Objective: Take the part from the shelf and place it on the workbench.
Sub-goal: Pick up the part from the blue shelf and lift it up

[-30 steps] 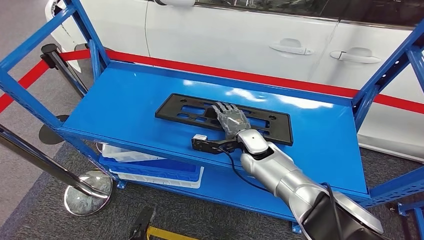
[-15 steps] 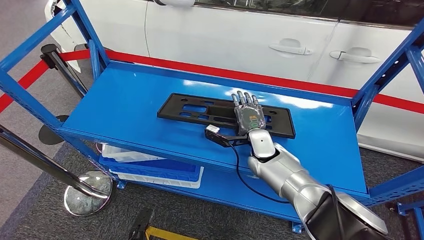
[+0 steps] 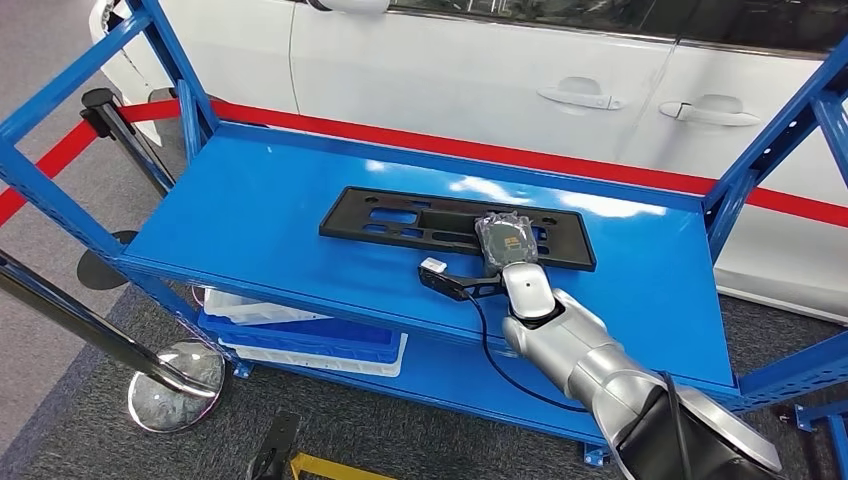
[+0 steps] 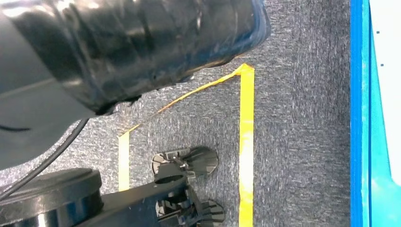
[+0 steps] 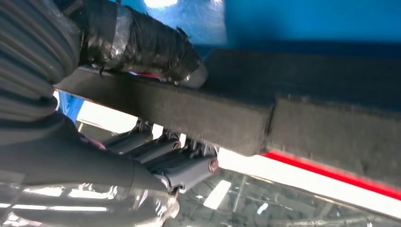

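The part is a long flat black plate with cut-outs, lying on the blue shelf. My right hand sits over the plate's right-middle stretch with its fingers curled down around it. In the right wrist view the thumb lies on one face of the part and the fingers on the other, so the hand grips it. My left hand hangs over grey carpet as a dark wrapped shape, and I cannot make out how its fingers stand.
A white car stands close behind the shelf, with a red barrier belt between them. Blue uprights frame the shelf's ends. White and blue trays lie on the lower level. A chrome stanchion base stands at front left.
My right hand slid right along the part, then curled its flat, spread fingers down around it. The part shifted slightly to the right.
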You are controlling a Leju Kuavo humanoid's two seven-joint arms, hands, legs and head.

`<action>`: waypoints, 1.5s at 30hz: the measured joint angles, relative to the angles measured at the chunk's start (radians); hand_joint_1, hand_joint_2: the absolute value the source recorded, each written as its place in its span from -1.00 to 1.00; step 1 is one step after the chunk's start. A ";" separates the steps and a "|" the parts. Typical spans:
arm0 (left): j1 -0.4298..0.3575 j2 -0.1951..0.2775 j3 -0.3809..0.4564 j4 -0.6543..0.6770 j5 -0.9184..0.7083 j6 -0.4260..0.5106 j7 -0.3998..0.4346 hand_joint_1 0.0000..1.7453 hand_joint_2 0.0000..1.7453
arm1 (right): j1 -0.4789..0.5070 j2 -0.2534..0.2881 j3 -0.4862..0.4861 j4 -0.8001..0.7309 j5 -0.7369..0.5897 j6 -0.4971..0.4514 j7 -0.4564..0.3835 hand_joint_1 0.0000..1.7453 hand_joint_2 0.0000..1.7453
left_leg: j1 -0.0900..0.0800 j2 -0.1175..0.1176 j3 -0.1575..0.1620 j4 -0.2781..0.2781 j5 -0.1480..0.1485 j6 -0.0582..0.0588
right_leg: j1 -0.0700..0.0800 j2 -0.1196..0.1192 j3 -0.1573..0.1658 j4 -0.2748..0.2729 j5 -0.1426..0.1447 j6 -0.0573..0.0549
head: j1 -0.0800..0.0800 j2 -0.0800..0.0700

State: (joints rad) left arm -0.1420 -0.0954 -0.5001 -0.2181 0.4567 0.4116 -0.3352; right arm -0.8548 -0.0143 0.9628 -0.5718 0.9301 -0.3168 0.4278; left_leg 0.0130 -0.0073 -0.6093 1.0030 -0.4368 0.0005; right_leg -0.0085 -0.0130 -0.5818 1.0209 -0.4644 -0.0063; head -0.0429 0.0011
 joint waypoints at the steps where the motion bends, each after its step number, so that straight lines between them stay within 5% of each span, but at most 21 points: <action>1: 0.000 0.001 -0.002 0.000 0.000 0.004 0.000 -1.00 -1.00 | 0.001 -0.001 0.000 0.000 0.002 0.008 -0.002 1.00 1.00 | 0.000 0.000 0.000 0.000 0.000 0.000 | 0.000 0.000 0.000 0.000 0.000 0.000 | 0.000 0.000; 6: 0.001 0.004 -0.010 0.000 0.006 0.018 -0.001 -1.00 -1.00 | 0.003 -0.004 0.000 0.000 0.004 0.044 -0.010 1.00 1.00 | 0.000 0.000 0.001 0.000 0.000 0.000 | 0.000 0.000 0.001 0.000 0.000 0.000 | 0.000 0.000; 10: 0.002 0.004 -0.010 0.000 0.015 0.021 -0.010 -1.00 1.00 | 0.004 -0.004 -0.001 0.000 0.004 0.058 -0.023 1.00 1.00 | 0.000 0.000 0.002 0.000 0.000 0.000 | 0.000 0.000 0.002 0.000 0.000 0.000 | 0.000 0.000; 21: 0.002 0.007 -0.010 0.000 0.024 0.043 -0.033 -1.00 1.00 | 0.004 -0.005 -0.001 -0.007 0.026 0.063 -0.067 1.00 1.00 | 0.000 0.000 0.004 0.000 0.000 0.000 | 0.000 0.000 0.004 0.000 0.000 0.000 | 0.000 0.000; 28: 0.005 0.012 -0.010 0.000 0.050 0.072 -0.054 -1.00 1.00 | 0.027 -0.015 -0.003 -0.082 0.040 -0.045 -0.119 1.00 1.00 | 0.000 0.001 0.004 0.000 0.000 0.000 | 0.000 0.001 0.003 0.000 0.000 0.000 | 0.000 0.000; 38: 0.037 0.015 -0.035 0.000 0.037 0.057 -0.003 -1.00 1.00 | 0.154 -0.066 -0.114 -0.555 0.160 -0.334 -0.156 1.00 1.00 | 0.000 0.001 0.003 -0.001 -0.001 0.000 | 0.000 0.001 0.002 0.000 -0.001 -0.001 | 0.000 0.000; 45: 0.050 0.019 -0.043 0.000 0.043 0.058 0.002 -1.00 1.00 | 0.239 -0.090 -0.178 -0.807 0.150 -0.360 -0.175 1.00 1.00 | 0.000 0.001 0.003 -0.001 -0.001 -0.001 | 0.000 0.001 0.003 0.000 -0.002 -0.001 | 0.000 0.000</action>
State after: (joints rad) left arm -0.0915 -0.0765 -0.5436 -0.2178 0.4994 0.4693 -0.3336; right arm -0.6162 -0.1047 0.7845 -1.3790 1.0800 -0.6764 0.2523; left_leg 0.0130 -0.0061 -0.6060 1.0018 -0.4380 -0.0002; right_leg -0.0085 -0.0118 -0.5792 1.0206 -0.4660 -0.0070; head -0.0432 0.0011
